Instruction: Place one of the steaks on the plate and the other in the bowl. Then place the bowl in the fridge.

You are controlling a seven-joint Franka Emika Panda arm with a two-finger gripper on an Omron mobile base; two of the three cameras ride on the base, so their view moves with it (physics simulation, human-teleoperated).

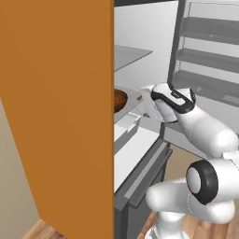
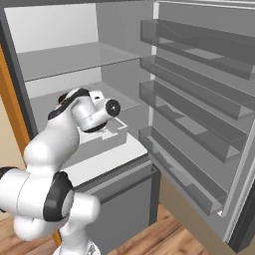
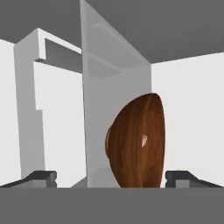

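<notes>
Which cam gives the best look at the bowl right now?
Hand view: the bowl sits right of centre, beyond the open gripper fingertips, wood grain clear. Left base view catches just a brown edge past the orange panel. Right base view: arm blocks it.

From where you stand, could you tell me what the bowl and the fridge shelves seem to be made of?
The bowl looks like dark brown wood with a smooth polished finish: streaky grain, soft sheen. The fridge shelves look like pale grey plastic or glass, matte and plain; the rendering leaves it open.

You see a dark brown wooden bowl [image 3: 138, 142] right of centre, beyond two dark fingertips [image 3: 41, 176] at 8 and 4 o'clock, spread wide and clear of it. Pale fridge shelves [image 3: 109, 87] rise toward 12 o'clock.
</notes>
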